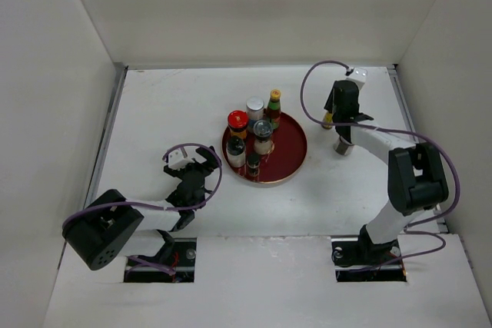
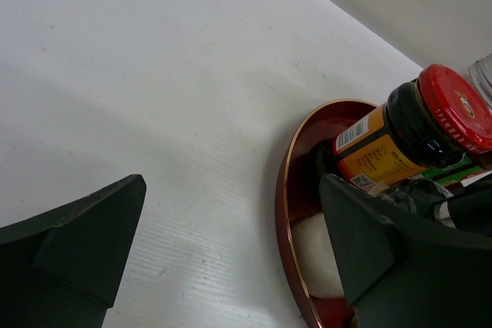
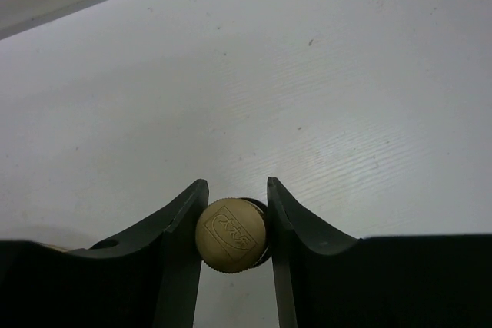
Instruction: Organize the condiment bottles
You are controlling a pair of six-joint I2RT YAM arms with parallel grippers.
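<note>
right gripper pinches a cream cap beside the tray

the right gripper (image 3: 236, 188) has its fingers drawn in against the round cream cap of a slim bottle (image 3: 231, 245), one finger on each side. that bottle stands upright on the white table (image 1: 161, 113), at about 3 o'clock from the round red tray (image 1: 290, 160) and clear of its rim. on the tray cluster the red-lidded jar (image 1: 237, 120), the silver-lidded jar (image 1: 254, 105), the red sauce bottle with a green neck (image 1: 274, 105) and a black-capped bottle (image 1: 236, 147). the left gripper (image 1: 192, 168) sits at about 8 o'clock from the tray, fingers spread wide, gripping nothing.
</note>
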